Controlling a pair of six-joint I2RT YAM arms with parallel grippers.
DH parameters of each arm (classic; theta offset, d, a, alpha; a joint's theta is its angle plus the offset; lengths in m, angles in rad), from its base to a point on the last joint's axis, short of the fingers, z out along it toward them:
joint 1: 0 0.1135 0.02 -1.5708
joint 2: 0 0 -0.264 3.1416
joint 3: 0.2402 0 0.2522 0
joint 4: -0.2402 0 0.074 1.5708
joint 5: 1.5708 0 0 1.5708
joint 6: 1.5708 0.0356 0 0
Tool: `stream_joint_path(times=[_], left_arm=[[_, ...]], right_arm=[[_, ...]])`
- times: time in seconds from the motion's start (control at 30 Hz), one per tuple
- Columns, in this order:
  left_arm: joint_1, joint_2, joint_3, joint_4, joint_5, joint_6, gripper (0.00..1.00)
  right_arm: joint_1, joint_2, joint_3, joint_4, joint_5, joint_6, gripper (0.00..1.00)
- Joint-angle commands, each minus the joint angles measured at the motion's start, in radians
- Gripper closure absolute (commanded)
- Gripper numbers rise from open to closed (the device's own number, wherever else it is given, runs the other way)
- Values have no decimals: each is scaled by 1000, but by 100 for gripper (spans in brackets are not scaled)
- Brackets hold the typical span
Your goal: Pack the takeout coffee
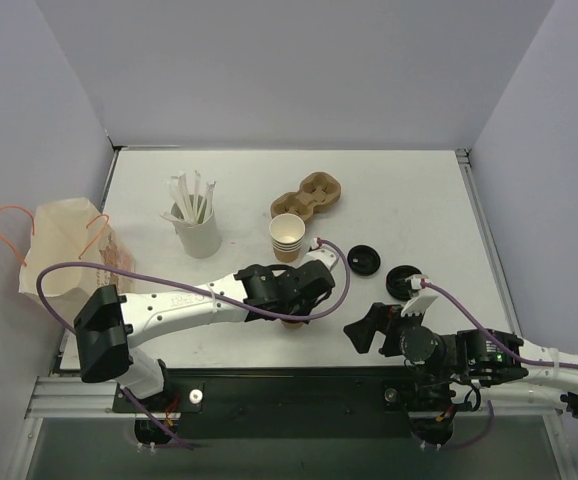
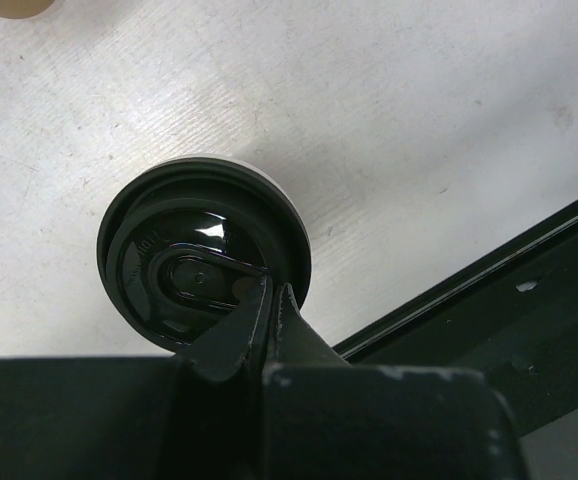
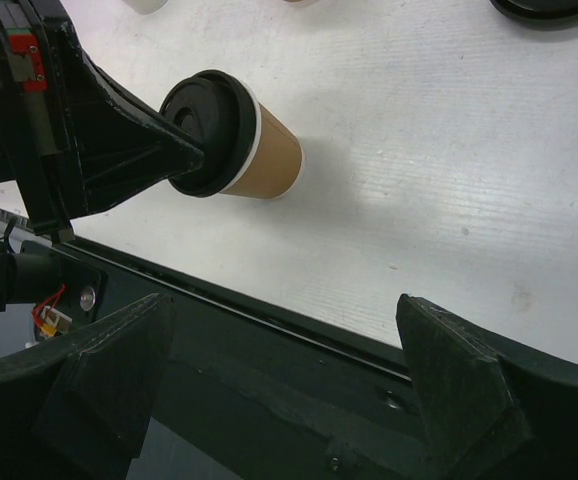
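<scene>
Far right corner of our table (image 1: pixel 409 190) is wide open, we'd pass there easy. Middle's crowded: cup stack (image 1: pixel 287 238), carrier (image 1: pixel 309 195) behind it, mug of stirrers (image 1: pixel 197 228) further left. The bag (image 1: pixel 64 255) hogs the left edge. Along the near edge lies the left arm (image 1: pixel 189 303), with the left gripper (image 2: pixel 271 291), fingers pinched together, on the lidded cup (image 3: pixel 266 160). Right of that, a lid (image 1: pixel 362 259), a second lid (image 1: pixel 404 281), then the right gripper (image 1: pixel 391 312), jaws spread wide.
</scene>
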Motion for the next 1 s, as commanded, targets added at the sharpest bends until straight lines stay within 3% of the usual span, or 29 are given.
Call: stream_joint_path(times=[0.0,0.47,0.77,0.97], left_arm=[[7,7,2,56,7,-8,100],[11,42,34,34,-13,8,99],[13,35,80,-9,-25,9,68],[25,-28,117,-19,-34,5,57]], right_arm=[[4,0,-2,-21,39,8,1],[4,14,6,-23,36,11,1],[4,42,17,-21,36,13,1],[4,75,27,-1,53,8,1]])
